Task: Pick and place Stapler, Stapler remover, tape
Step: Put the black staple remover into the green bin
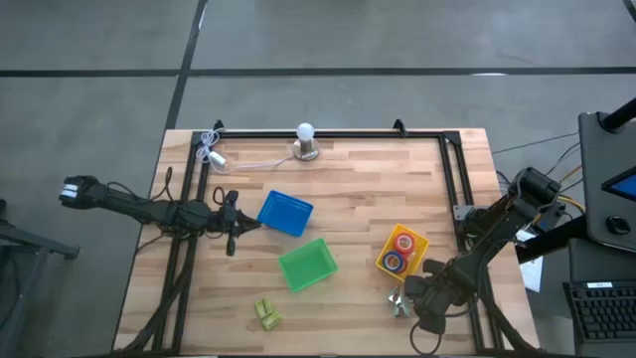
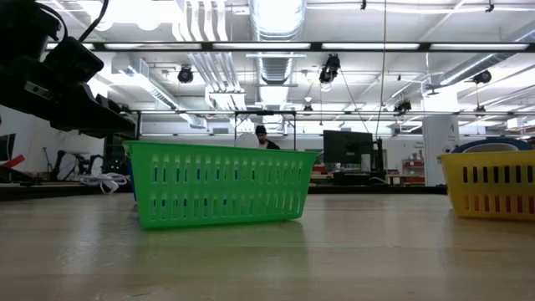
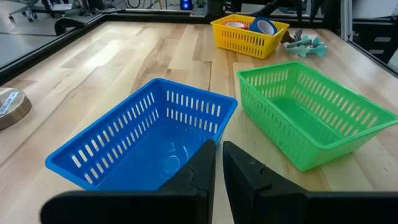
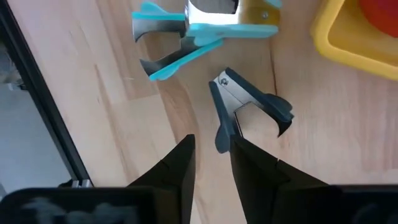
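The right gripper [image 4: 211, 155], fingers narrowly parted, hovers over a dark staple remover [image 4: 249, 109] just beside the yellow basket [image 1: 414, 239], which holds the tape rolls [image 1: 399, 253]. The left gripper [image 3: 217, 163], nearly closed, waits by the blue basket [image 3: 143, 140].

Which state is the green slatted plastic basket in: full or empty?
Empty: the green slatted plastic basket shows only its bare floor in the left wrist and high views.

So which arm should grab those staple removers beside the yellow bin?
The right. Its gripper hovers directly over the staple removers next to the yellow bin, jaws slightly parted. The left gripper sits across the table by the blue bin.
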`<action>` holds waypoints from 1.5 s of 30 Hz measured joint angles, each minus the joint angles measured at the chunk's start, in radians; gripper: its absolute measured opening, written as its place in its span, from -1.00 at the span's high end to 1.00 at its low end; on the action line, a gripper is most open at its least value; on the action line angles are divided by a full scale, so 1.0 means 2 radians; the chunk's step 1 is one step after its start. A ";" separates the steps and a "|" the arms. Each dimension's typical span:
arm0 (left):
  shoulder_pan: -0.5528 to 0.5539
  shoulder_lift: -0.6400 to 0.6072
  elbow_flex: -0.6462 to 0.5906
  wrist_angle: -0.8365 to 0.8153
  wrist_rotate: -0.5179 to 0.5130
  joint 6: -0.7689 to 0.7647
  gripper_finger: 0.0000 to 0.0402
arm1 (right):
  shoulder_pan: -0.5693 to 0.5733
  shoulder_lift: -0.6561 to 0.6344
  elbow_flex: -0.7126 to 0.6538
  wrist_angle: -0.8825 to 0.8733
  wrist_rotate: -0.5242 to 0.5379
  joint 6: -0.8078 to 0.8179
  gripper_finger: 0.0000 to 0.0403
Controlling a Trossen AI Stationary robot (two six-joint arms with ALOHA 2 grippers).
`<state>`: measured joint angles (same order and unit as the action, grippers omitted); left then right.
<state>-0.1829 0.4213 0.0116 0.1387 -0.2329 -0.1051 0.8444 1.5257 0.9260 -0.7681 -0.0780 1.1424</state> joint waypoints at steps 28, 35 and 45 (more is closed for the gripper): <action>0.000 0.000 0.000 0.000 0.000 0.000 0.83 | 0.008 0.021 -0.010 -0.005 -0.027 -0.011 0.70; 0.000 0.000 0.000 0.001 0.000 0.000 0.83 | 0.008 0.020 -0.017 -0.004 -0.042 -0.006 0.93; 0.000 0.000 0.000 0.001 0.000 0.000 0.83 | 0.007 0.009 0.018 -0.007 -0.067 0.016 0.96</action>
<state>-0.1833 0.4216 0.0116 0.1398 -0.2329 -0.1051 0.8593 1.5441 0.9611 -0.7825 -0.2123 1.1740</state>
